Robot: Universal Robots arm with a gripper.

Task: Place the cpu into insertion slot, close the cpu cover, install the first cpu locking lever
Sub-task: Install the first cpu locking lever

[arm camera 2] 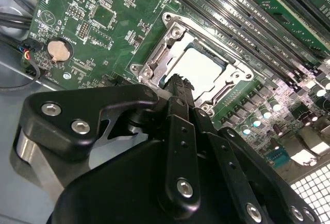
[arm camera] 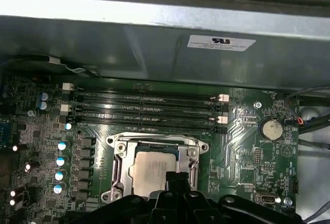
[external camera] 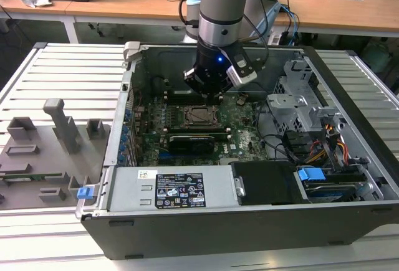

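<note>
The cpu (arm camera: 150, 173) (arm camera 2: 200, 67), pale silver, lies flat in the insertion slot (arm camera: 154, 149) on the green motherboard (arm camera: 247, 131). The cpu cover (arm camera: 119, 166) (arm camera 2: 154, 58), a silver frame, lies down around it, so the chip shows through the cut-out. My gripper (arm camera: 178, 178) (arm camera 2: 180, 82) hovers just over the socket's edge, its black fingers pressed together with nothing between them. In the exterior view the gripper (external camera: 212, 96) hangs straight down inside the open computer case, right above the socket (external camera: 201, 115). I can tell a locking lever apart from the frame.
Long black memory slots (arm camera: 144, 108) run beside the socket. A black expansion card (external camera: 196, 141) lies in front of it. Case walls (external camera: 128, 96), a drive cage (external camera: 299, 99), loose cables (external camera: 324, 143) and the power supply (external camera: 168, 187) ring the board. A grey fixture tray (external camera: 43, 152) lies at the exterior view's left.
</note>
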